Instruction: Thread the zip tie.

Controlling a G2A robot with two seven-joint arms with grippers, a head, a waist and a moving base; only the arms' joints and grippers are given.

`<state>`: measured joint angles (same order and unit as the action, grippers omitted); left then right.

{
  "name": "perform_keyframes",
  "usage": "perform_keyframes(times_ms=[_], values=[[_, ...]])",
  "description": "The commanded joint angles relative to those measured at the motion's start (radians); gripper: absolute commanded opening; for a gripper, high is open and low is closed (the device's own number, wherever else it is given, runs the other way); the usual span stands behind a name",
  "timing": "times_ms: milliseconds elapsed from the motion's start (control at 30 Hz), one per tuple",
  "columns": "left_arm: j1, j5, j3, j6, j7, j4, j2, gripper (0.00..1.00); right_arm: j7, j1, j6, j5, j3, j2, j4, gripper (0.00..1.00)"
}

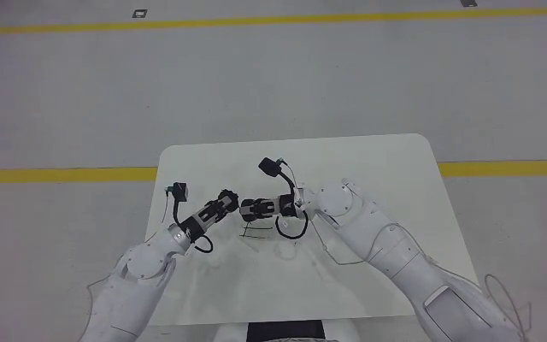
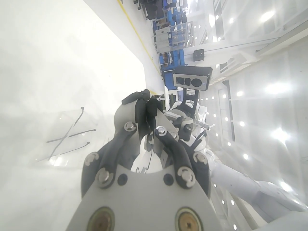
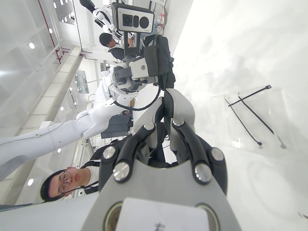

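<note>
I see the left tool (image 2: pixel 145 99) and right tool (image 3: pixel 168 94) tip to tip over the counter (image 1: pixel 367 171), each with fingers pressed together. I cannot tell whether either pinches a tie. Three thin black zip ties (image 3: pixel 256 115) lie crossed on a clear sheet (image 3: pixel 279 111) nearby.

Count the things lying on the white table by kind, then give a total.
Black zip ties: 3
Clear plastic sheet: 1
Total: 4
</note>
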<state>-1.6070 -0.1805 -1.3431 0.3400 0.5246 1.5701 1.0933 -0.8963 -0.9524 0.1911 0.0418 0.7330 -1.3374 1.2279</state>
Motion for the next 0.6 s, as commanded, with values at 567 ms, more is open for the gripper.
perform_keyframes(times_ms=[567], values=[[-0.005, -0.003, -0.007, 0.0, -0.01, 0.005, -0.004, 0.34, 0.008, -0.008, -0.003, -0.016, 0.01, -0.002, 0.016, 0.0]])
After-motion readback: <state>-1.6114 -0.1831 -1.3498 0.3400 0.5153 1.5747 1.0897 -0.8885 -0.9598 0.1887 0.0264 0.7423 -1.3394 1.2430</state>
